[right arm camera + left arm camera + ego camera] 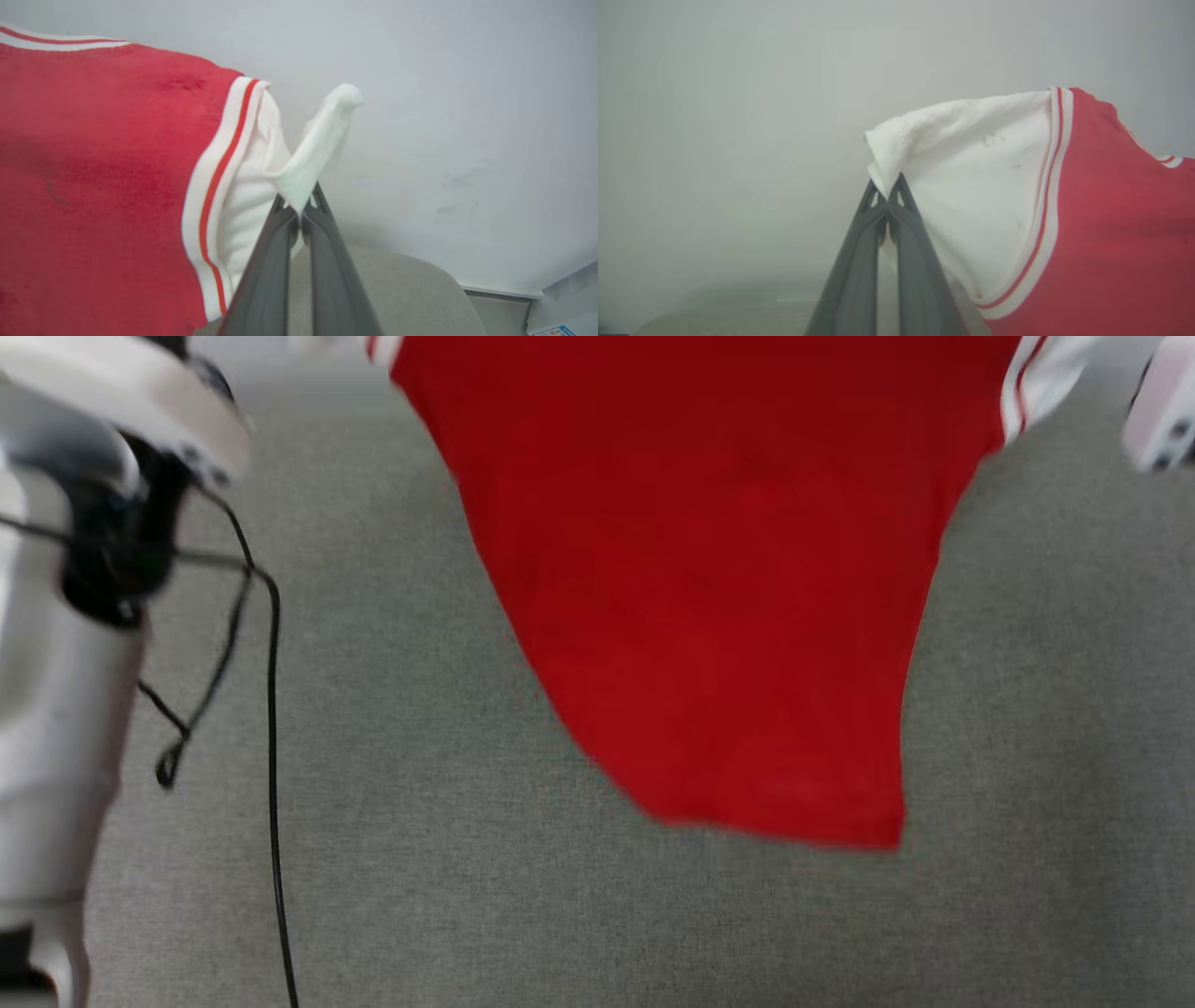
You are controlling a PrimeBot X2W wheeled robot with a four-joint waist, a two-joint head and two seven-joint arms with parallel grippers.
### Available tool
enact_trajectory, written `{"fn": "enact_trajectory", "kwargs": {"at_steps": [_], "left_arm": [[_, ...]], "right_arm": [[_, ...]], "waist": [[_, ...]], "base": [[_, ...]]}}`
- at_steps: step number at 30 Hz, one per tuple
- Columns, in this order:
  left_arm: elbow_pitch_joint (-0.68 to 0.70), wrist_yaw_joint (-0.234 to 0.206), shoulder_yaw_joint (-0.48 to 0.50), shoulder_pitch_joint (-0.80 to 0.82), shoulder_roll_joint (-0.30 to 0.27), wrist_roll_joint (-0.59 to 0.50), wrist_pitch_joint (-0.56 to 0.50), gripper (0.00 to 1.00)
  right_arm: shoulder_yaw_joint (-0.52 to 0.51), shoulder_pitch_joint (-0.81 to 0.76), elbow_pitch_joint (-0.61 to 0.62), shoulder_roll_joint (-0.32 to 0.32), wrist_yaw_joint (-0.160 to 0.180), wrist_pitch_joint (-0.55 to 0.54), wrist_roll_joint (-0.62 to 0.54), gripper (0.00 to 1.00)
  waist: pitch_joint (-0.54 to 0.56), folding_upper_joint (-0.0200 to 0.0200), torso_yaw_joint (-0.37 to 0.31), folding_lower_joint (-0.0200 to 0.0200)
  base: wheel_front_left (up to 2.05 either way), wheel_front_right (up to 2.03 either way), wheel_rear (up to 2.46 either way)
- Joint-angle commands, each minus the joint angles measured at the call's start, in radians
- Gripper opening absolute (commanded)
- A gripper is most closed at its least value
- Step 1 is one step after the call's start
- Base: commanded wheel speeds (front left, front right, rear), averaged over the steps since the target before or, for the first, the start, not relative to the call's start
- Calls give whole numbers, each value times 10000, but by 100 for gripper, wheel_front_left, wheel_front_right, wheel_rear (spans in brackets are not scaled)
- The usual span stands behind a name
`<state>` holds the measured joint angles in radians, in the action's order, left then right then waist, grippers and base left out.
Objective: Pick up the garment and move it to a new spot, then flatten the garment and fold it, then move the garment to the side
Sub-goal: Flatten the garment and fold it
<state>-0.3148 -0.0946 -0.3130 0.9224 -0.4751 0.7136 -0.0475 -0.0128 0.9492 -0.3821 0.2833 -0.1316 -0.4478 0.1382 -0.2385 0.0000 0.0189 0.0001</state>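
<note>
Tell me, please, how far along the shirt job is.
Done: pickup; the shirt hangs between the left gripper and right gripper, each shut on a white sleeve. In hand: carrying it over the grey surface. Left: setting down, flattening, folding, moving aside.

Head camera: high, tilted down at grey surface (392, 821), blurred. Left wrist camera: close along left pincer (888, 185), facing pale wall (738, 116). Right wrist camera: close along right pincer (301, 206), facing wall too. All three share the garment (719, 616).

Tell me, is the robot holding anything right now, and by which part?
Yes: the garment, lifted up. The left gripper pinches one white sleeve, the right gripper the other.
</note>
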Motion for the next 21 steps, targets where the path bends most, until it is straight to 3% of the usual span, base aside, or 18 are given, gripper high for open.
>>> {"fn": "enact_trajectory", "kwargs": {"at_steps": [1, 12, 21], "left_arm": [[-471, 155, 67, 823, -58, -199, 238, 0], [-3205, 989, 157, 4661, -249, -823, 1463, 0], [-4732, 1548, 75, 5823, -26, -848, 2272, 0]], "right_arm": [[-123, 802, -146, -33, 17, 226, -191, 0], [-271, 4585, -1637, -540, 17, 2008, -1213, 0], [-228, 5852, -3047, -909, 17, 3122, -1453, 0]], "waist": [[-659, 0, -93, -1], [-1910, 0, -421, -1], [-2803, 0, -451, -1]], "base": [[0, 0, 0], [0, 0, 0], [0, 0, 0]]}}
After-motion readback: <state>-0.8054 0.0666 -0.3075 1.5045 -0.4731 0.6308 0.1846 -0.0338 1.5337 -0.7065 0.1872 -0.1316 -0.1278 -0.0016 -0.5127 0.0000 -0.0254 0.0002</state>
